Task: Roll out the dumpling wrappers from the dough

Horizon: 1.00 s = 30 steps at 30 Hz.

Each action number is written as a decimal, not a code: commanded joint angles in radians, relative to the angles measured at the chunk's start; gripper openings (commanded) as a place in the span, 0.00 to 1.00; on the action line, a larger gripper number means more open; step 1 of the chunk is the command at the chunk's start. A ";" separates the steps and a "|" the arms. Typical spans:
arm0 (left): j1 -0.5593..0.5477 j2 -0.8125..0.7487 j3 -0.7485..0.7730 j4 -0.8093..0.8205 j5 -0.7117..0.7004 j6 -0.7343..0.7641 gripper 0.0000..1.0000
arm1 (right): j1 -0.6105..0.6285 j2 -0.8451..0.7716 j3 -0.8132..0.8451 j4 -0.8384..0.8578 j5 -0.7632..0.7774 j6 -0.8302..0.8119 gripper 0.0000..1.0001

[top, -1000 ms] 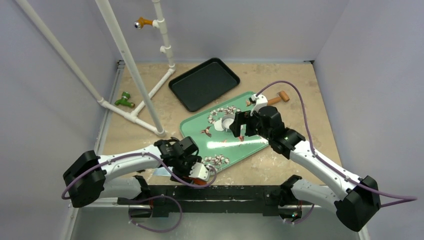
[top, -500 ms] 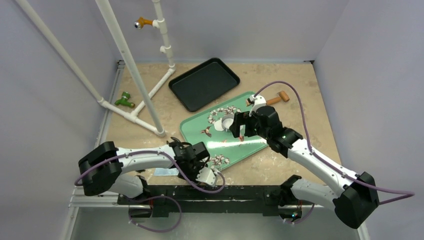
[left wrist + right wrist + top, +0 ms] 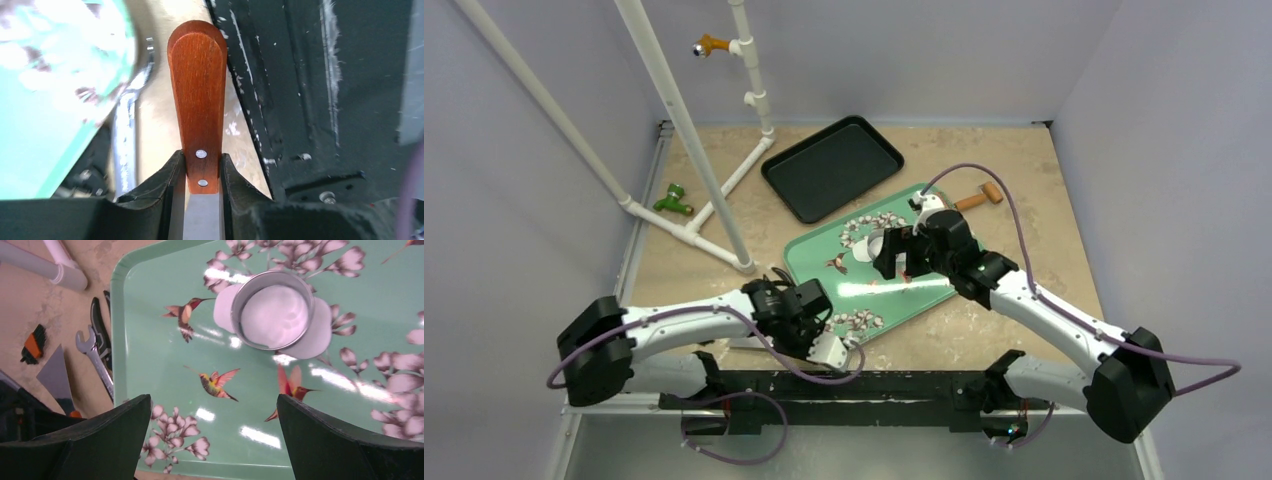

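One dumpling wrapper [image 3: 316, 337] lies flat on the green tray [image 3: 150, 355], with the metal ring cutter [image 3: 236, 320] standing on it. Right gripper [image 3: 212, 400] hovers above the tray, jaws spread wide, holding nothing. Left gripper [image 3: 202, 175], near the front edge of the bench [image 3: 1024, 170], has its jaws clamped on a wooden-handled scraper [image 3: 197, 85].
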 commanded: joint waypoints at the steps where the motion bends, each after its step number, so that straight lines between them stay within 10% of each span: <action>1: 0.102 -0.199 0.130 -0.113 0.160 -0.025 0.00 | 0.047 0.033 0.059 0.011 -0.181 0.044 0.97; 18: 0.211 -0.121 0.311 0.168 0.034 -0.240 0.00 | 0.087 0.017 0.017 0.202 -0.510 0.181 0.84; 30: 0.213 -0.087 0.356 0.216 0.016 -0.305 0.00 | 0.122 0.101 0.054 0.291 -0.496 0.210 0.53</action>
